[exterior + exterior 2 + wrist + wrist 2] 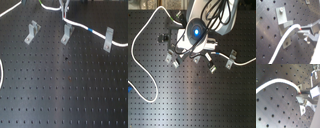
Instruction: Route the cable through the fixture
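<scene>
The white cable (80, 26) runs from the top of the first exterior view down to the right. Its blue band (90, 31) lies between the middle fixture (66, 34) and the right fixture (108, 41). The cable meets the right fixture and leaves at the first exterior view's right edge. My gripper (301, 30) is shut on the cable (286, 37) just behind a metal bracket (282, 18). In the second wrist view the cable (281, 81) arcs into the fingertips (304, 94). The arm (195, 31) hides the grasp in the second exterior view.
A third bracket (32, 31) stands at the first exterior view's left on the black perforated board (65, 90). A slack loop of cable (138, 75) curves over the board at the second exterior view's left. Another bracket (313, 72) shows far off in the second wrist view.
</scene>
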Available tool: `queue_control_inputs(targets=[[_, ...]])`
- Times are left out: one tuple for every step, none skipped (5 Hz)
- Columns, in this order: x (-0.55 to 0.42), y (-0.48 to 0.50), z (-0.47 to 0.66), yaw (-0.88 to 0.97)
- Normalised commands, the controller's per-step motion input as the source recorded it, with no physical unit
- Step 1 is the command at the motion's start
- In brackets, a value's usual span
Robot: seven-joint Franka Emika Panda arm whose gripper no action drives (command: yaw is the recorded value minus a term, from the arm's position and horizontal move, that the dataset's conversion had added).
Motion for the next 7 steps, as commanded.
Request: queue_control_inputs(targets=[[-0.077, -0.103, 0.02, 0.08], [-0.012, -0.126, 0.06, 0.03], [-0.018, -0.188, 0.08, 0.01], [0.022, -0.097, 0.09, 0.03], [0.085, -0.01, 0.03, 0.12], [0.063, 0.145, 0.04, 0.0], [0.041, -0.004, 0.0, 0.0]])
